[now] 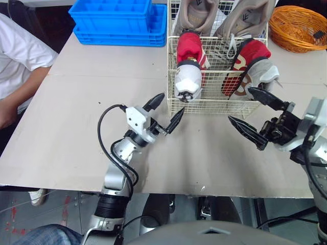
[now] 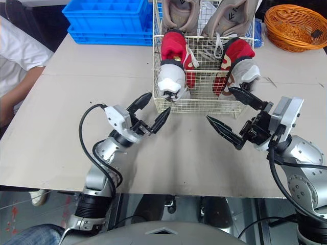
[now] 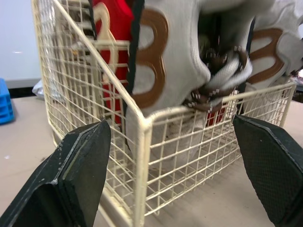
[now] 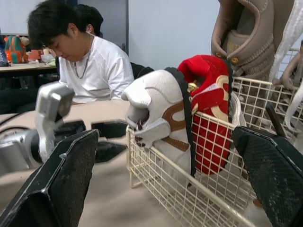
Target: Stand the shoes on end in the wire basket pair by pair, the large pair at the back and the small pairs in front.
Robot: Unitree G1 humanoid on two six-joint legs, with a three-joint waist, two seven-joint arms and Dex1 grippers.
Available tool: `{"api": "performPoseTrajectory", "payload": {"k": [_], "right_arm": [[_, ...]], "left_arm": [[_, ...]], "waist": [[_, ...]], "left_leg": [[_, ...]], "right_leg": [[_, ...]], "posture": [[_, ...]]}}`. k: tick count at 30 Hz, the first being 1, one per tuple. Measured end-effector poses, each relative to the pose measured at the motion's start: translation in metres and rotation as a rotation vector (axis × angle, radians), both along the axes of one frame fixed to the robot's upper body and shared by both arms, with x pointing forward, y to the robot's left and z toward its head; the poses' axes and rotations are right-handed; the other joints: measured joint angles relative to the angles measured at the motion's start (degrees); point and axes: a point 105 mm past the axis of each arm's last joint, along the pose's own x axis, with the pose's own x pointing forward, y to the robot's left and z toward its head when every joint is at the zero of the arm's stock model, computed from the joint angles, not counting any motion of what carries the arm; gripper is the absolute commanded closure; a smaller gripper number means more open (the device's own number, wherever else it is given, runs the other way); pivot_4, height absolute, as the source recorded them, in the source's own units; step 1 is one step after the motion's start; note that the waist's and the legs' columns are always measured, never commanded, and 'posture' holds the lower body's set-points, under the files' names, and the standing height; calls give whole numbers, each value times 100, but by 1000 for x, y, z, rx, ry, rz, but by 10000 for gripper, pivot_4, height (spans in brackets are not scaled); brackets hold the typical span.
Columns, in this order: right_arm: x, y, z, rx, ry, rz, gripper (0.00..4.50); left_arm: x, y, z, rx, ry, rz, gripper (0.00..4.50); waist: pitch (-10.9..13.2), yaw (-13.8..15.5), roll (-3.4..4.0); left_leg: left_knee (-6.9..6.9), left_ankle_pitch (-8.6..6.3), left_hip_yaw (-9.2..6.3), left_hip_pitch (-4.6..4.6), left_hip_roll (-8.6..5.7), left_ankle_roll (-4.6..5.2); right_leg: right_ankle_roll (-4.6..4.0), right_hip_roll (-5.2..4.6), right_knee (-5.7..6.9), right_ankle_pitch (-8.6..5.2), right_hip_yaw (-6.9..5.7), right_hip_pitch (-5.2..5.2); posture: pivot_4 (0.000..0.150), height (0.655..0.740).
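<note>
**A:** Start big. What's on the table (image 1: 76, 127)?

**B:** The wire basket (image 1: 214, 104) stands at the far middle, with a blue crate (image 1: 120, 20) to its left and an orange wicker basket (image 1: 299, 28) to its right (a person (image 1: 20, 56) in a white shirt sits at the left edge, hands off).

**A:** And the shoes?

**B:** The large beige pair (image 1: 196, 13) stands on end along the basket's back. Two small pairs, one red and one white, are in front, a red and a white shoe toward each front corner. The right-hand small shoes are tilted rather than plumb.

**A:** Grippers?

**B:** The left gripper (image 1: 172, 102) is just off the front left corner, jaws spread and empty. The right gripper (image 1: 239, 103) is just off the front right corner, jaws spread wide and also empty.

**A:** So what's the step?

**B:** I'd judge all three pairs are placed and the grippers only need to back away. The right gripper should draw back from the basket slowly, keeping the fingers out of the mesh. The left gripper should draw back too.
</note>
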Motion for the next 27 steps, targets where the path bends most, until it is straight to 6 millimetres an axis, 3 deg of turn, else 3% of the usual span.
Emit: {"api": "performPoseTrajectory", "payload": {"k": [4,8,14,19,27], "right_arm": [[-3,-12,-6,-21,16,-40,0],[-4,-32,-24,-77,70,-87,0],[-2,-73,-51,-159,135,-161,0],[0,-108,-79,-228,203,-226,0],[-2,-132,-97,-242,241,-273,0]], "left_arm": [[-11,12,5,3,46,-58,814],[-18,32,1,65,113,-89,814],[-17,66,-3,141,161,-44,814],[-11,94,-23,208,278,34,814],[-6,118,-33,279,334,114,814]], "waist": [[3,1,1],[5,0,6],[7,0,8],[9,3,11],[13,-2,15]], "left_leg": [[-2,0,-2,0,0,0],[-3,-1,0,1,0,0],[-3,-1,1,3,0,0],[-4,-1,2,3,0,1],[-6,-2,3,2,1,0]], "right_leg": [[0,0,-2,-1,0,1],[0,0,-4,-2,1,1],[0,1,-4,-2,1,1],[1,1,-4,-2,1,-1],[1,-2,-4,-2,3,-3]], "posture": [[1500,6860],[1500,6860],[1500,6860],[1500,6860],[1500,6860]]}}
